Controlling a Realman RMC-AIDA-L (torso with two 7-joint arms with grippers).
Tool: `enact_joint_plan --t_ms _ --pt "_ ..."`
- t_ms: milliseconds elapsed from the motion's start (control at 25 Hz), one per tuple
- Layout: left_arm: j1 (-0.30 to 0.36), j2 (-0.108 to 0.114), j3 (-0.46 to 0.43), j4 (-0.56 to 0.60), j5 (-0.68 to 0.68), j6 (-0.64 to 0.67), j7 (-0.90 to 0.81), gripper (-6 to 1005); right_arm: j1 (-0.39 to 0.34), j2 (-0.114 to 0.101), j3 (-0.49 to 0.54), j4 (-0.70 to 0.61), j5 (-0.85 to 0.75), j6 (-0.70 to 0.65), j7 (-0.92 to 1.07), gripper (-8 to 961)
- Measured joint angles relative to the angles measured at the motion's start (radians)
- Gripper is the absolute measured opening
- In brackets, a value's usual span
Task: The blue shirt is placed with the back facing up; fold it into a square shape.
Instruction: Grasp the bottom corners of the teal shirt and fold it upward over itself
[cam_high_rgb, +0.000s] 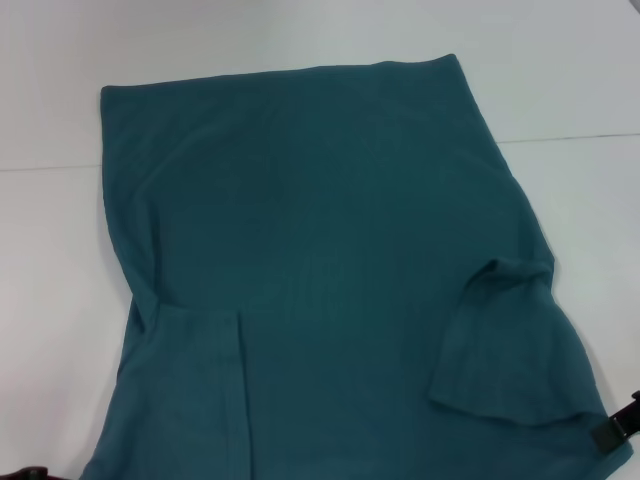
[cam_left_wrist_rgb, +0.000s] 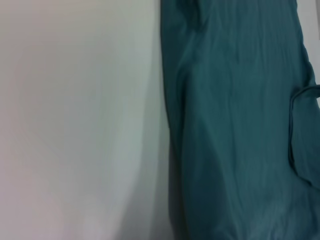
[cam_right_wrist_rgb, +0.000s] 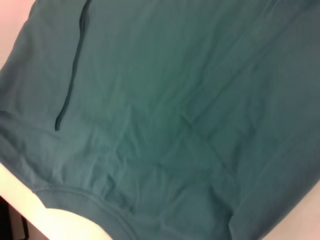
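The blue shirt (cam_high_rgb: 320, 250) lies plain side up on the white table (cam_high_rgb: 560, 70), its hem at the far end. Both short sleeves are folded inward onto the body: the left sleeve (cam_high_rgb: 205, 390) and the right sleeve (cam_high_rgb: 510, 350). A dark part of my right gripper (cam_high_rgb: 618, 425) shows at the shirt's near right edge, low in the head view. Only a dark sliver of my left gripper (cam_high_rgb: 25, 472) shows, at the near left corner. The left wrist view looks along the shirt's left edge (cam_left_wrist_rgb: 172, 125); the right wrist view is filled by blue fabric (cam_right_wrist_rgb: 175, 110).
A thin seam line (cam_high_rgb: 580, 137) crosses the white table behind the shirt's far half. Bare table lies to the left of the shirt (cam_left_wrist_rgb: 75, 120) and beyond its hem.
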Motion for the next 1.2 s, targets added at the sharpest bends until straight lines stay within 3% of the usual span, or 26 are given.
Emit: enact_joint_plan --t_ms 200,1200 --pt "-0.009 0.001 0.002 0.001 0.001 0.006 -0.004 34 -0.003 0.009 -0.001 0.003 0.0 0.002 -0.005 45" --pt "-0.019 0.003 0.0 0.001 0.002 0.009 -0.007 34 -0.003 0.012 -0.002 0.009 -0.001 0.013 -0.013 45"
